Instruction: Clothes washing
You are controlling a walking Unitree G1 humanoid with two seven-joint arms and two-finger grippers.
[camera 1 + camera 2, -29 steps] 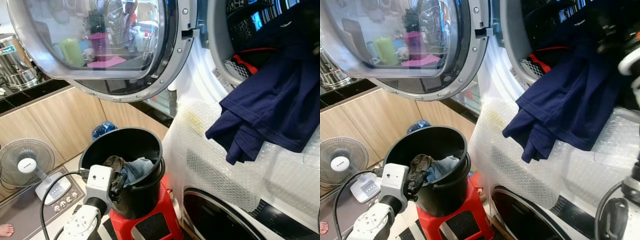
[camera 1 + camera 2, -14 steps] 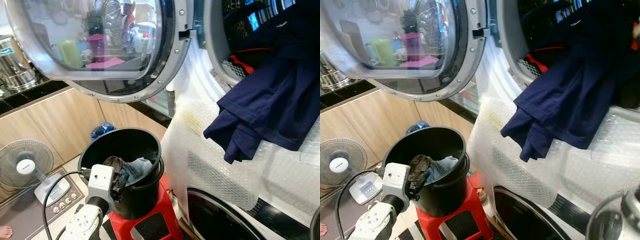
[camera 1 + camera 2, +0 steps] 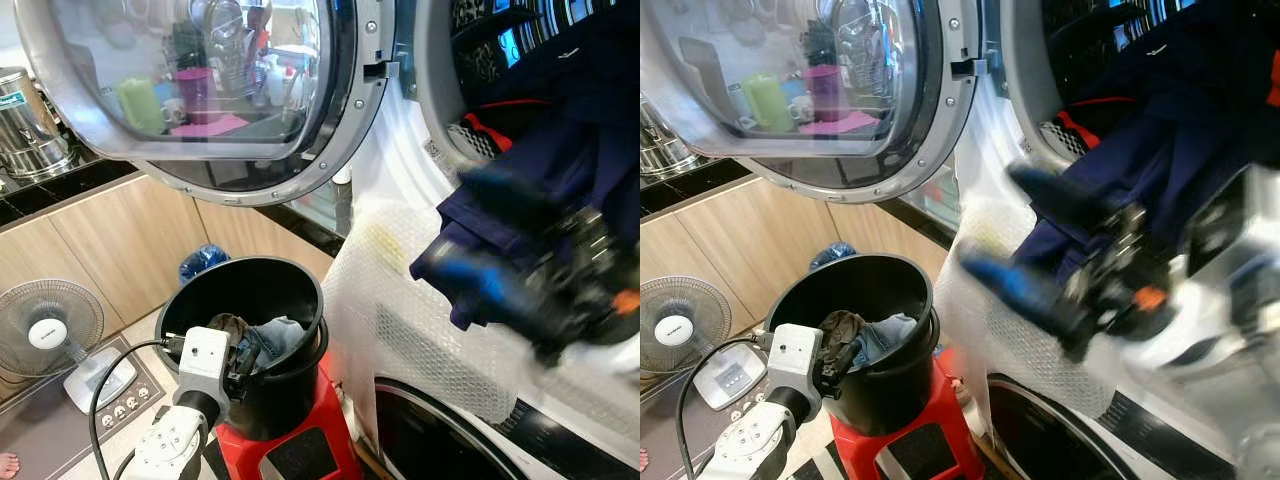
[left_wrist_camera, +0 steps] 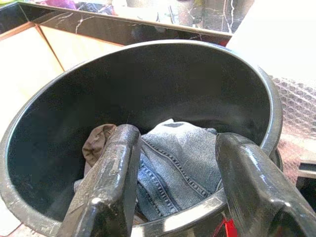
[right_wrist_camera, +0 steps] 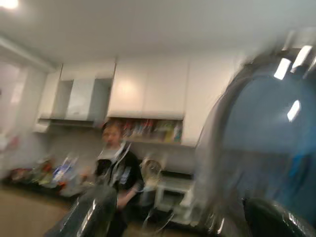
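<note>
A red stool (image 3: pixel 300 450) is standing on the floor (image 3: pixel 30 440), bearing a black bucket (image 3: pixel 285 385) of clothes. A white fan (image 3: pixel 48 335) is also sitting on the floor, near the wooden cabinets (image 3: pixel 110 245). 1 bare foot (image 3: pixel 10 462) is resting at the floor's edge.

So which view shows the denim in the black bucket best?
The left wrist view: the denim lies plainly in the black bucket, framed by the open left end effector. Both eye views show a small patch above the rim; the right wrist view faces elsewhere.

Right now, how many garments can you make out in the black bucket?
2: blue jeans in the middle and a brown cloth beside them, left gripper poised above. More may lie underneath.
</note>
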